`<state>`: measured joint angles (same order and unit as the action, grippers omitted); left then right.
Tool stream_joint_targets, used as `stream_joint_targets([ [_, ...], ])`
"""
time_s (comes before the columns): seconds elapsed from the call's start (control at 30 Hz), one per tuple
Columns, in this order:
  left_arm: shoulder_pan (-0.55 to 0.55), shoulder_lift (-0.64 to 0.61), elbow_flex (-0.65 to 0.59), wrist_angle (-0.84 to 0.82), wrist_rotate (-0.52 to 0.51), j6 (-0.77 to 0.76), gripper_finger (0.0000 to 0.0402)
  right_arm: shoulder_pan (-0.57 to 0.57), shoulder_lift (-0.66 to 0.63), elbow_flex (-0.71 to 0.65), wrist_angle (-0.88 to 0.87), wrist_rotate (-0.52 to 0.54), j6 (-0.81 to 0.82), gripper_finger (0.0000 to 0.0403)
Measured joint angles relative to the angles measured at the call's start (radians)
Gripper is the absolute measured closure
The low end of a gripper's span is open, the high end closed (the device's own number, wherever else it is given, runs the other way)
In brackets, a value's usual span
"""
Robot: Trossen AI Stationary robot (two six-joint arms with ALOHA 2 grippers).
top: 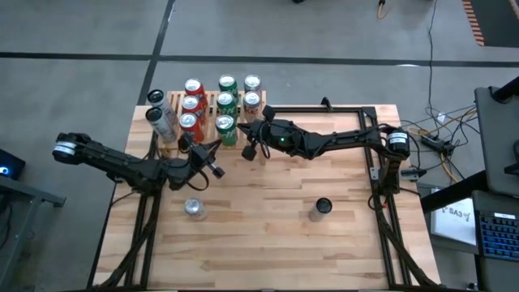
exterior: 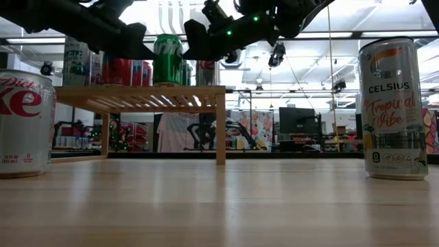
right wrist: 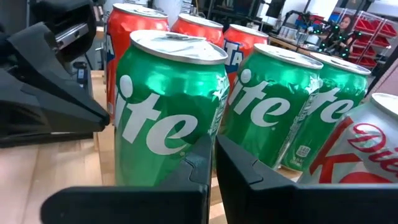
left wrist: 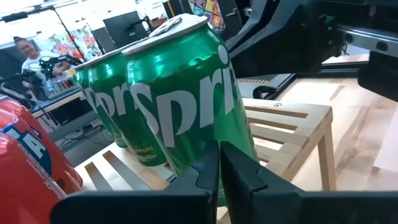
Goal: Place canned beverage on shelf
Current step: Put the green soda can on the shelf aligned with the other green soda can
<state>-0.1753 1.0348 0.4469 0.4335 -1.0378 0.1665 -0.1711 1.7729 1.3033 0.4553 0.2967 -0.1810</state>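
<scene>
Wooden table [top: 268, 211] carries the shelf [top: 212, 122] at its far edge, cans packed in rows to leave room. Both hands, left hand [top: 212, 154] and right hand [top: 248, 132], hover clenched and empty beside the shelf's front green can [top: 225, 130], just set there. Two cans [top: 195, 208] wait well apart from the shelf.

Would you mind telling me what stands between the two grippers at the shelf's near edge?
A green Sprite can stands on the shelf, between the left gripper and the right gripper; the high view shows it.
</scene>
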Motion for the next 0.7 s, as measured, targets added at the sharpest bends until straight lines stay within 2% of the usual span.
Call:
stream_joint_targets([
  [0.7, 0.020, 0.000, 0.000, 0.000, 0.000, -0.022, 0.0401, 0.041, 0.000, 0.000, -0.010, -0.009, -0.012, 0.0390],
])
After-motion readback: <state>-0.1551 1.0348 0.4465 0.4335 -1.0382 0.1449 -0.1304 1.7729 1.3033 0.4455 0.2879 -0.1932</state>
